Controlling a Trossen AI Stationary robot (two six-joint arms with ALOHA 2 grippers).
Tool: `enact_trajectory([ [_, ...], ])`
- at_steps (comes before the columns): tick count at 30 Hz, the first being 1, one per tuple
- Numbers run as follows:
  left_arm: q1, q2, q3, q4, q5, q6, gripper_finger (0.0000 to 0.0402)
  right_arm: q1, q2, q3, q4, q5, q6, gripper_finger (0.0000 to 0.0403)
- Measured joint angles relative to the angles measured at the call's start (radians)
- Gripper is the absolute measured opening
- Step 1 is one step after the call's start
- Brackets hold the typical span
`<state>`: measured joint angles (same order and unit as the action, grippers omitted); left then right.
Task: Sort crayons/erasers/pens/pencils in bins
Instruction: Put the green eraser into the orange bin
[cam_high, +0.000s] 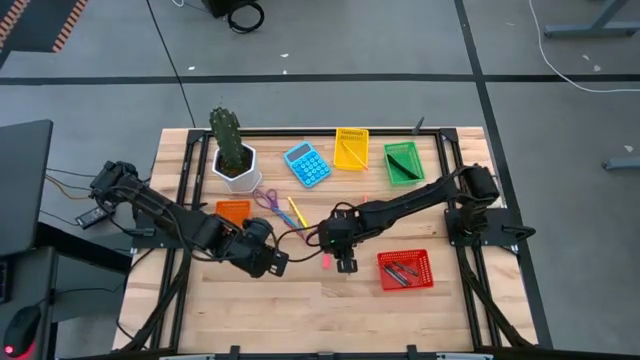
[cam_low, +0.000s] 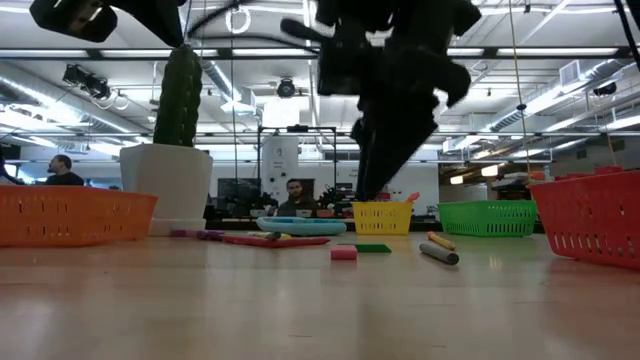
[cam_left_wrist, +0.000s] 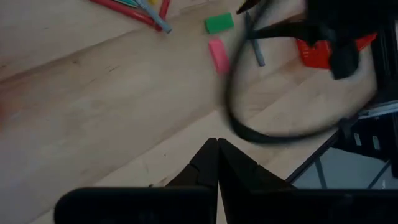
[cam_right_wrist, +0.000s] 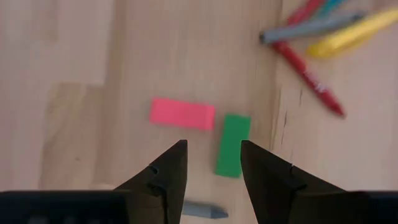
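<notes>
**Right gripper hovering open above two erasers at mid-table**

The right gripper (cam_right_wrist: 213, 171) is hanging over the middle of the wooden table (cam_high: 300, 300), its two fingers spread apart and holding nothing. Directly under it are lying a pink eraser (cam_right_wrist: 182, 114) and a green eraser (cam_right_wrist: 232, 145) — just beside each other, flat on the wood. A short grey stick (cam_right_wrist: 203, 210) is resting close by.

The left gripper (cam_left_wrist: 217, 163) is sitting to the left of the erasers, near the table's centre, with its fingers pressed together and empty.

Four bins are standing around the table: the red bin (cam_high: 405, 270) at the near right with dark pens inside, the green bin (cam_high: 404, 163) and yellow bin (cam_high: 351, 149) at the far side, and the orange bin (cam_high: 233, 211) on the left. A few loose coloured sticks (cam_right_wrist: 323, 37) are lying between the orange bin and the erasers — red, yellow and grey among them.
</notes>
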<state>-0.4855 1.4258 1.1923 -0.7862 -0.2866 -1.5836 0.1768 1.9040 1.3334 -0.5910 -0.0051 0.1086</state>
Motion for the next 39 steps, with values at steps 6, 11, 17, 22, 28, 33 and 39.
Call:
enact_trajectory([
  [6, -0.015, 0.0, 0.0, 0.001, -0.001, -0.007, 0.002, -0.007, 0.065, 0.0, 0.006, 0.023, 0.007, 0.0155],
  [11, -0.038, 0.0, 0.0, 0.017, -0.002, -0.021, 0.0021, -0.038, 0.1, 0.0, 0.002, 0.026, 0.011, 0.0155],
  [17, -0.047, 0.0, 0.0, 0.017, -0.002, -0.021, 0.001, -0.078, 0.101, -0.001, 0.004, 0.022, 0.0, 0.0155],
  [22, -0.047, 0.0, 0.0, 0.015, -0.002, 0.003, 0.0016, -0.097, 0.099, -0.037, 0.062, -0.064, 0.01, 0.0155],
  [28, -0.046, 0.0, 0.0, 0.011, -0.002, 0.007, 0.0027, -0.079, 0.091, -0.088, 0.096, -0.073, 0.014, 0.0155],
  [33, -0.046, 0.0, 0.0, 0.011, -0.002, 0.009, 0.0018, -0.071, 0.087, -0.091, 0.091, -0.058, -0.001, 0.0155],
  [39, -0.046, 0.0, 0.0, 0.012, -0.002, 0.008, 0.0011, -0.067, 0.088, -0.087, 0.098, -0.026, 0.059, 0.0143],
])
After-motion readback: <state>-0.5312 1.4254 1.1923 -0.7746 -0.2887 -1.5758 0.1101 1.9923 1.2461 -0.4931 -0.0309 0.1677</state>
